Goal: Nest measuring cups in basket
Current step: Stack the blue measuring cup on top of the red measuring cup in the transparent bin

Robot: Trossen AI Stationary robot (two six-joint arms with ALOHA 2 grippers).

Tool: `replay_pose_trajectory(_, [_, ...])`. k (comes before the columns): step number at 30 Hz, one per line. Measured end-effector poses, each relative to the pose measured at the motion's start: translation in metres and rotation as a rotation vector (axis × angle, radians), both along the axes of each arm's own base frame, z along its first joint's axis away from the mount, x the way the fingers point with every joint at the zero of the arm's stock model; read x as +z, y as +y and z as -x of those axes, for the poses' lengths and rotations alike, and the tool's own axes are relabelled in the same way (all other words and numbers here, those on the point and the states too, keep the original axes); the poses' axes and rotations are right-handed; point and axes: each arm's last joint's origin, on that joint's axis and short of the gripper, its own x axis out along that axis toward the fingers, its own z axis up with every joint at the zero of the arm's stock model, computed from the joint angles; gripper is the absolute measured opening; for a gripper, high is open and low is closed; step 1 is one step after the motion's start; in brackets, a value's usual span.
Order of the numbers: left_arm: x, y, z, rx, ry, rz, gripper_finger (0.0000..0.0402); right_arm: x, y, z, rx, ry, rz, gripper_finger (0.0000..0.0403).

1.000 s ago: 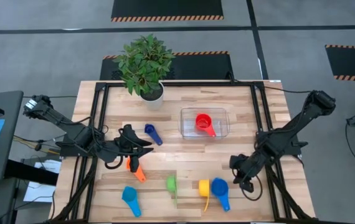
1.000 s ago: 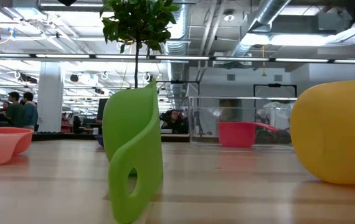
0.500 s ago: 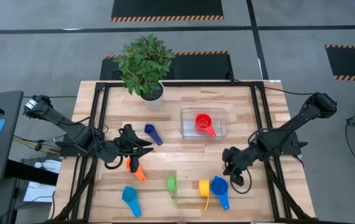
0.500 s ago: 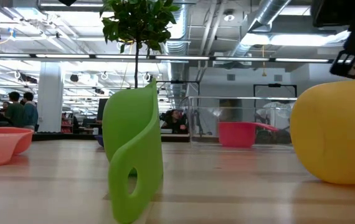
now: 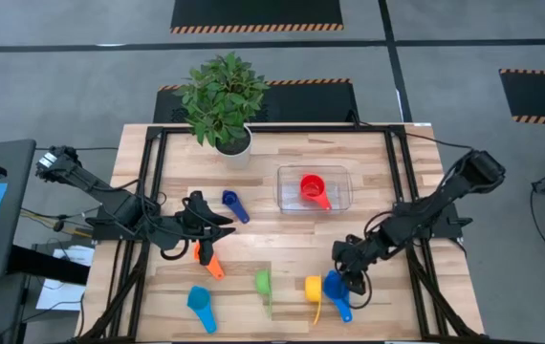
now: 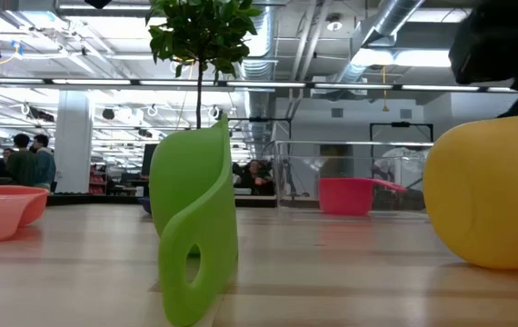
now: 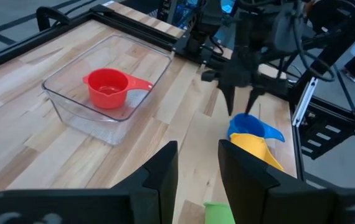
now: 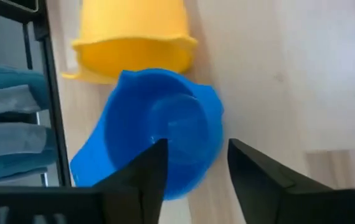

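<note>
Inside the clear basket stands a red cup. The other measuring cups lie on the table: dark blue, orange, light blue, green, yellow and blue. My right gripper is open and points down just above the blue cup, over the rim on the side away from the yellow cup. My left gripper is open with nothing between its fingers, between the dark blue and orange cups.
A plant in a white pot stands at the table's far edge, left of the basket. Black frame rails run along the table's left and right sides. Bare wood lies between the basket and the near row of cups. People show in the room behind.
My right gripper has travelled toward the table's left edge, from right of the near row of cups to a place over the blue cup. The arm now shows at the top right of the low view. The cups have kept still.
</note>
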Motion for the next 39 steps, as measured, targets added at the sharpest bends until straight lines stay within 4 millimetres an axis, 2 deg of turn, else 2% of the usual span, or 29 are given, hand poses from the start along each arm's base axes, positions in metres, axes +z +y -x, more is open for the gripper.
replay_pose_trajectory(4, [0.000, 0.000, 0.000, 0.000, 0.000, 0.000, 0.0103, -0.015, 0.003, -0.005, 0.000, 0.037, 0.022, 0.0216])
replay_pose_trajectory(8, [0.000, 0.000, 0.000, 0.000, 0.001, 0.000, 0.0103, -0.030, 0.003, -0.009, -0.025, 0.105, 0.016, 0.0209])
replay_pose_trajectory(11, [0.000, 0.000, 0.000, 0.001, 0.004, 0.000, 0.0103, -0.033, 0.001, -0.012, -0.053, 0.131, -0.006, 0.0169])
replay_pose_trajectory(15, [-0.002, 0.000, 0.001, 0.001, 0.017, -0.008, 0.0103, -0.024, -0.006, -0.013, -0.090, 0.116, -0.032, 0.0065])
replay_pose_trajectory(17, [-0.002, 0.001, 0.001, 0.000, 0.018, -0.011, 0.0103, -0.014, -0.010, -0.012, -0.096, 0.087, -0.047, 0.0021])
replay_pose_trajectory(20, [-0.002, 0.001, 0.001, -0.005, 0.020, -0.021, 0.0103, 0.009, -0.016, -0.005, -0.119, 0.056, -0.081, 0.0016])
replay_pose_trajectory(23, [-0.002, 0.001, 0.001, -0.005, 0.023, -0.024, 0.0103, 0.046, -0.022, 0.005, -0.131, 0.011, -0.091, 0.0009])
replay_pose_trajectory(25, [-0.003, 0.001, 0.001, -0.005, 0.031, -0.029, 0.0103, 0.074, -0.031, 0.010, -0.168, -0.085, -0.043, 0.0010])
replay_pose_trajectory(28, [-0.003, 0.001, 0.002, -0.006, 0.039, -0.037, 0.0103, 0.107, -0.051, 0.011, -0.233, -0.269, 0.129, 0.0008])
replay_pose_trajectory(32, [-0.004, 0.001, 0.002, -0.013, 0.047, -0.056, 0.0103, 0.144, -0.079, 0.002, -0.211, -0.467, 0.474, 0.0008])
replay_pose_trajectory(36, [-0.004, 0.001, 0.002, -0.014, 0.047, -0.064, 0.0103, 0.170, -0.114, -0.014, -0.198, -0.475, 0.755, 0.0008])
replay_pose_trajectory(39, [-0.003, 0.001, 0.002, -0.010, 0.044, -0.065, 0.0103, 0.175, -0.141, -0.028, -0.205, -0.412, 0.894, 0.0008])
